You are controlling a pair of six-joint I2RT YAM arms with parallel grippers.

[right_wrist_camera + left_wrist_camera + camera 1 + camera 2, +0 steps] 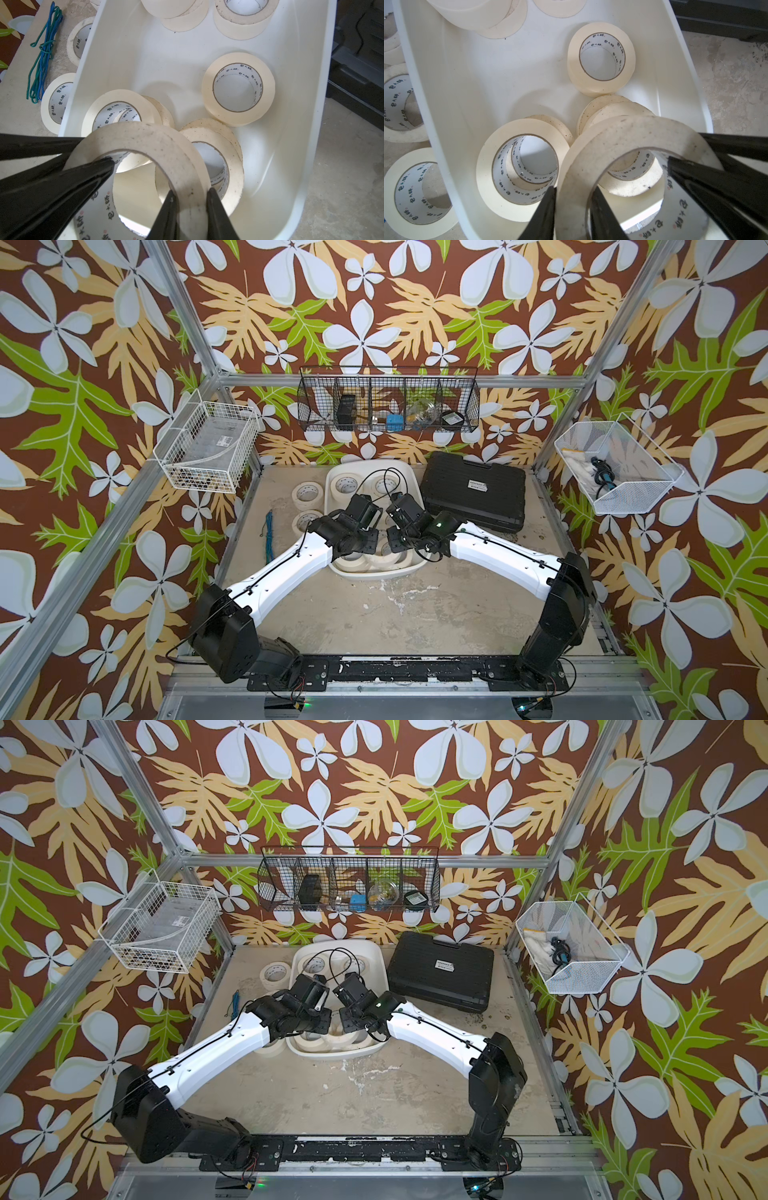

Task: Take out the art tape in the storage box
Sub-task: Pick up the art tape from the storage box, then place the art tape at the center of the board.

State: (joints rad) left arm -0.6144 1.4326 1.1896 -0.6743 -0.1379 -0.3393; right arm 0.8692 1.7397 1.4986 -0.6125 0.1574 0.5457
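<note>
The left gripper (574,193) and right gripper (192,193) each pinch opposite sides of one art tape roll (623,131). One finger sits inside its ring. The roll is held above the storage box (477,93), near end.

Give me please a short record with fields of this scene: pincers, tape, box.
left pincer: shut on held roll
right pincer: shut on the same roll's wall
storage box: holds several more rolls
rolls outside: on the table, beside the box
black case: closed, on the box's other side
</note>
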